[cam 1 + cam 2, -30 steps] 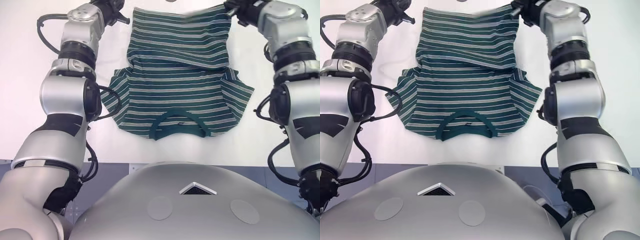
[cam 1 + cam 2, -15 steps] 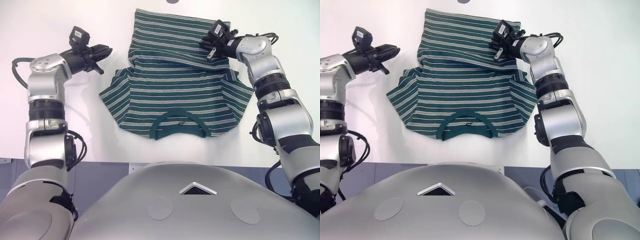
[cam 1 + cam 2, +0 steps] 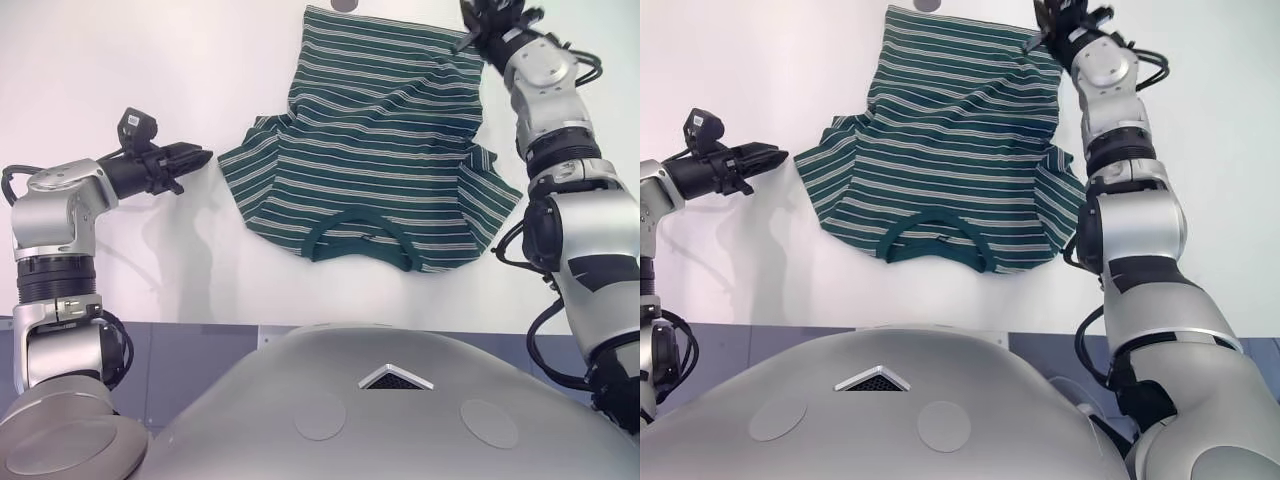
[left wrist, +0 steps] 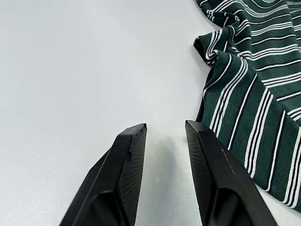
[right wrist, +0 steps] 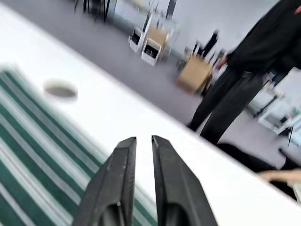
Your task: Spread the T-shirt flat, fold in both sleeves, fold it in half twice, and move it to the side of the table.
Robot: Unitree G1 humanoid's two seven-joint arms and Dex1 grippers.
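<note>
The green T-shirt with white stripes [image 3: 370,150] lies spread on the white table [image 3: 150,60], its collar [image 3: 362,238] toward me and its hem at the far side. Both short sleeves stick out, one [image 3: 250,160] on the left and one [image 3: 495,190] on the right. My right gripper [image 3: 478,22] is at the hem's far right corner; in its wrist view the fingers [image 5: 123,160] stand almost together over the table just past the striped cloth [image 5: 33,141], with nothing between them. My left gripper [image 3: 198,157] hovers open just left of the left sleeve [image 4: 244,94], with nothing in it [image 4: 164,129].
A small dark round mark [image 3: 345,4] sits on the table just beyond the hem. The table's near edge [image 3: 200,322] runs in front of me. White tabletop stretches left of the shirt and right of my right arm.
The shirt, loosely folded across its middle half a second ago, now lies mostly stretched out to the far side with my right gripper. My left arm has drawn back toward me, beside the left sleeve.
</note>
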